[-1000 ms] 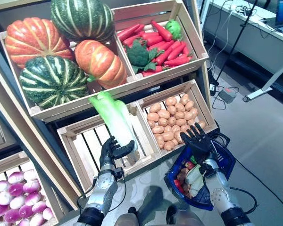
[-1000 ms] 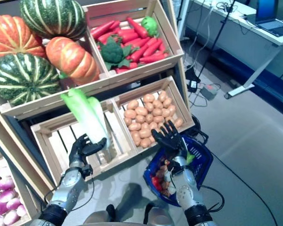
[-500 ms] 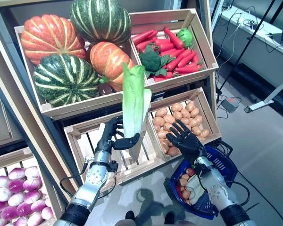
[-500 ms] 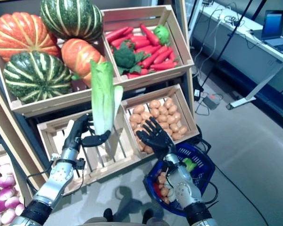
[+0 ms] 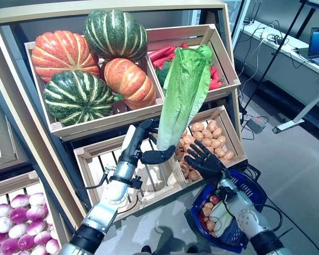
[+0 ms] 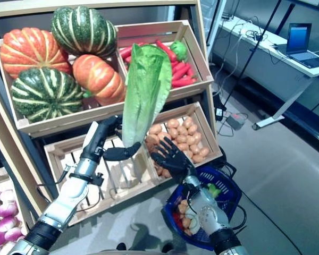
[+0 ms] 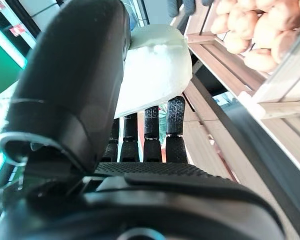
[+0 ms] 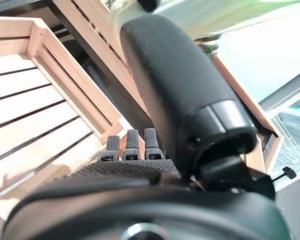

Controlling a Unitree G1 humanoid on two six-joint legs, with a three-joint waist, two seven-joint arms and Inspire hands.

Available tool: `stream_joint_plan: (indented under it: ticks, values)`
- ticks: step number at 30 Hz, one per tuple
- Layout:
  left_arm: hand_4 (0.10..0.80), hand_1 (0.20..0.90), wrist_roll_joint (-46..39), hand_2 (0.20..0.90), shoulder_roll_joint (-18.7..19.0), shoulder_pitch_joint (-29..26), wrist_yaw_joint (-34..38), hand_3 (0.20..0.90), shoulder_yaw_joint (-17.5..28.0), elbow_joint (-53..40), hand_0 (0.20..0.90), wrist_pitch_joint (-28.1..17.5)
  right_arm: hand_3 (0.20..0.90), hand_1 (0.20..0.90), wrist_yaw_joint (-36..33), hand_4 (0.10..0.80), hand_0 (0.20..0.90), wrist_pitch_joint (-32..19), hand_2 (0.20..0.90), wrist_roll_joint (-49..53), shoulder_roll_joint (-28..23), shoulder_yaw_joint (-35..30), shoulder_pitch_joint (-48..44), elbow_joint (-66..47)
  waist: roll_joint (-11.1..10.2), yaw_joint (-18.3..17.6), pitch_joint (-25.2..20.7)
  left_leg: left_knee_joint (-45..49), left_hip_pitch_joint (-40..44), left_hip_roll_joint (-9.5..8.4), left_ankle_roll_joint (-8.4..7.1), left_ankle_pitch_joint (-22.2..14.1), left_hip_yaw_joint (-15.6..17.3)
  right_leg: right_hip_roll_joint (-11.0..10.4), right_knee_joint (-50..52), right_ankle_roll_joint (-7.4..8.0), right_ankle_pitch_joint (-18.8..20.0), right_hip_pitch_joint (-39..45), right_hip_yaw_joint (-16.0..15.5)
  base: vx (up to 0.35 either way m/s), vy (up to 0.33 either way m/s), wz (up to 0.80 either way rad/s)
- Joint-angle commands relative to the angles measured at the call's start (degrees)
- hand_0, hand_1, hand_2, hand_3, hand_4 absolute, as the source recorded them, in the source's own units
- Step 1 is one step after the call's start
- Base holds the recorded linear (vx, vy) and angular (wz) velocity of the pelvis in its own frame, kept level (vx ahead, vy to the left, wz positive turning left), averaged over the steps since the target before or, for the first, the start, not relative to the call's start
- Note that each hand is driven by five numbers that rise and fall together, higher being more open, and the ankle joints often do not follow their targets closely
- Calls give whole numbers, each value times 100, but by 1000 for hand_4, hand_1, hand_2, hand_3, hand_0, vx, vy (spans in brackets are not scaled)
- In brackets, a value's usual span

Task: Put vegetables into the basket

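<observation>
L hand (image 5: 149,142) has the lettuce (image 5: 182,95) by its pale stem end: thumb (image 5: 160,156) wraps across the front, fingers curled round the back, firm grip. L wrist view confirms, whitish stem base (image 7: 152,67) sits clamped between thumb and fingers (image 7: 174,120). Lettuce is held up in the air, roughly upright w/ slight tilt, leafy top toward the chili crate (image 5: 223,64), stem end low, in front of the divider between the empty slatted crate (image 5: 103,170) and the potato crate (image 5: 226,135). Not touching any crate as far as I can see. R hand (image 5: 204,162) is just beside the stem end, below and to the right of it: fingers spread wide and straight, palm facing left toward the lettuce, holds nothing. Can't tell if R fingertips touch the lettuce, looks like a small gap. R wrist view shows straight fingers (image 8: 132,145) over crate slats, thumb out, nothing in grasp. Blue basket (image 5: 252,183) sits on the floor under the R forearm, below the potato crate's front edge, already has mixed veg inside (image 5: 212,212). Lettuce is well above the basket and off to its left, not in it yet. Top shelf: pumpkins (image 5: 90,64) in the L crate, red chilies (image 5: 215,79) partly hidden behind the lettuce leaves. Purple-white turnips (image 5: 16,223) in the low bin far L.
</observation>
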Motion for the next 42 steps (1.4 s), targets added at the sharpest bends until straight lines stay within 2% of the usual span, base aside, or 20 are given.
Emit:
stream_joint_plan:
  ticks: [1,13,22,27,39,42]
  values:
    - [400,300,-453,300,32,-1009,-61,300,-55,-475,300,-805,900,900,418,800,900,-547,900,466,-57,-132,-585,-26,107,-47,-418,12,229,-200,217,-798,-27,-58,12,-126,-283,226,-171,0,0,0]
    - [400,300,-558,300,138,-972,-471,300,31,-523,300,-597,900,900,613,800,900,-1004,900,345,-434,-560,-976,-464,135,-44,-397,12,271,-189,220,-811,-47,-68,12,-115,-295,255,-142,0,0,0]
    - [400,300,-376,300,236,-1091,-516,300,-41,-193,300,-571,900,900,777,800,900,-764,900,592,-720,-825,-1630,-864,110,-20,-444,12,263,-191,209,-822,-86,-71,12,-117,-312,254,-147,0,0,0]
    - [400,300,-270,300,289,-1186,-498,300,-141,-45,300,-621,900,900,1067,800,900,-438,900,942,-666,-794,-1841,-975,92,3,-478,12,259,-188,205,-826,-107,-66,12,-124,-325,258,-145,0,0,0]
    - [400,300,-115,300,253,-1368,-445,300,-498,-45,300,-837,900,900,1123,800,900,-163,900,1094,-599,-543,-2113,-826,61,15,-496,12,255,-182,195,-818,-132,-65,12,-132,-335,268,-135,0,0,0]
    - [400,300,-46,300,277,-1423,-467,300,-619,-74,300,-853,900,900,1327,800,900,-37,900,1273,-561,-491,-2177,-816,61,13,-506,12,246,-180,191,-815,-136,-67,12,-127,-334,263,-134,-11,3,0]
